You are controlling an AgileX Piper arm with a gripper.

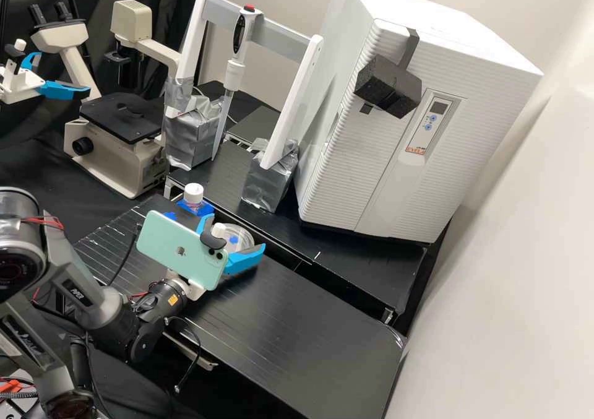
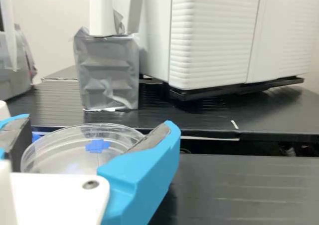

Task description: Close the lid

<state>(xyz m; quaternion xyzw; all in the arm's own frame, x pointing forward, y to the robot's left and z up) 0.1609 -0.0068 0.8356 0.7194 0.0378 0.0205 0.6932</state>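
Fingers [image 1: 247, 260]: the 2 blue fingers are standing wide apart and appear to be grasping the clear lid from opposite sides; how firmly they are pressing is hard to tell.
Clear lid [image 1: 242, 231]: the round, see-through piece is sitting between the 2 fingers, appearing raised over the back edge of the front desk [image 1: 291, 332]; whatever is lying directly beneath it is hidden.
Blue tape [image 2: 97, 145]: a small cross-shaped patch is marking the middle of the lid.
Phone [image 1: 176, 246]: a mint-green phone is riding on the arm's wrist, partly covering the hand end in the high view.
Bottle [image 1: 193, 194]: a white-capped bottle is standing in a blue holder [image 1: 205, 208], near the lid.
Rear desk [image 1: 352, 270]: a second black surface is running behind the front desk, with a gap between them.
Pipette [image 1: 234, 72]: it is hanging upright from a white frame [image 1: 193, 32] whose 2 legs are standing in silver-wrapped blocks [image 1: 269, 184].
White cabinet [image 1: 337, 159]: it is resting on the rear desk, beside the frame.
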